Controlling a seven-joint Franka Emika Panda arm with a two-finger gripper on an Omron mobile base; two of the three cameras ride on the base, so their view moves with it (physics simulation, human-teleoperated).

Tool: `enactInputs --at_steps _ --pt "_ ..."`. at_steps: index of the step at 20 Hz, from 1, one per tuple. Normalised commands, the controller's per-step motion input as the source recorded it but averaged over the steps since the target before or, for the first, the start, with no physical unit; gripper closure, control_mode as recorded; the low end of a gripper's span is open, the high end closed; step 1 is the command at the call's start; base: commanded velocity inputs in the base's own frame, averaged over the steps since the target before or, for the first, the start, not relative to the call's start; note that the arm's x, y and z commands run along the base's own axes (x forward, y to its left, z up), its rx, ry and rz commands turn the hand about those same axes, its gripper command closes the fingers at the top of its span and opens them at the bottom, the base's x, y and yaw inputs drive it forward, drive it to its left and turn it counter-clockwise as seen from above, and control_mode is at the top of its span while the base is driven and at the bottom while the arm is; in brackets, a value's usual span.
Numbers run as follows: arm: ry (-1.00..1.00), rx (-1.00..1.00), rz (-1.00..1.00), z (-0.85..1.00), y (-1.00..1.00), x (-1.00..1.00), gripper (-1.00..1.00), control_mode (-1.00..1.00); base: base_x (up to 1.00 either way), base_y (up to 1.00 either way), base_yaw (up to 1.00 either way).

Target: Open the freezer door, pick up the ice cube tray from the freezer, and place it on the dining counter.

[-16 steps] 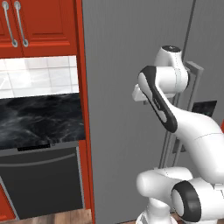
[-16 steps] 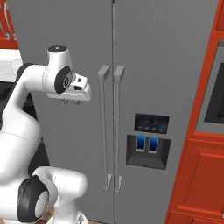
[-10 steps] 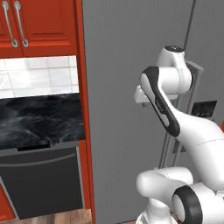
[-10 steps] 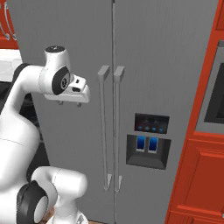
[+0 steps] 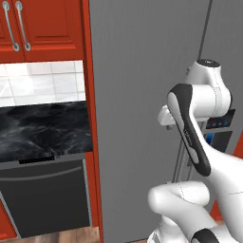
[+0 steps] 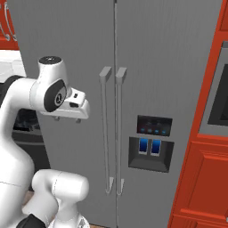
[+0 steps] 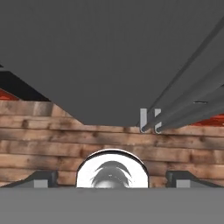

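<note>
The freezer door is the tall grey panel on the left of the fridge, and it is closed, with its long bar handle at its right edge. My gripper hangs in front of this door, left of the handle and apart from it, fingers pointing down. In the hand view the fingertips stand wide apart with nothing between them, so the gripper is open; below lie the door's bottom edge and the handle's lower end. In the left base view the arm hides most of the hand. The ice cube tray is hidden and the dining counter is out of view.
The matching right door carries a black dispenser panel and its own handle. A black marble worktop with white tiles and a dark appliance front sit left of the fridge. Red cabinets flank both sides. The floor is wood.
The hand has dropped a little and moved away from the freezer door. Its fingers stay open, the door stays closed, and the base has not moved.
</note>
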Motion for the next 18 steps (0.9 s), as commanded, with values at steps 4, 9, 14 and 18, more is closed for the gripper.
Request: enactInputs --at_steps 4,9,14,18 --pt "0.04 0.0 0.0 0.0 -0.04 -0.19 -1.0 -1.0 0.0 0.0 0.0" --pt "0.02 0.0 0.0 0.0 0.0 -0.02 -1.0 -1.0 0.0 0.0 0.0" --pt "0.01 0.0 0.0 0.0 0.0 0.0 -1.0 1.0 0.0 0.13 0.0" --pt "0.0 0.0 0.0 0.0 0.0 0.0 -1.0 1.0 0.0 0.31 0.0"
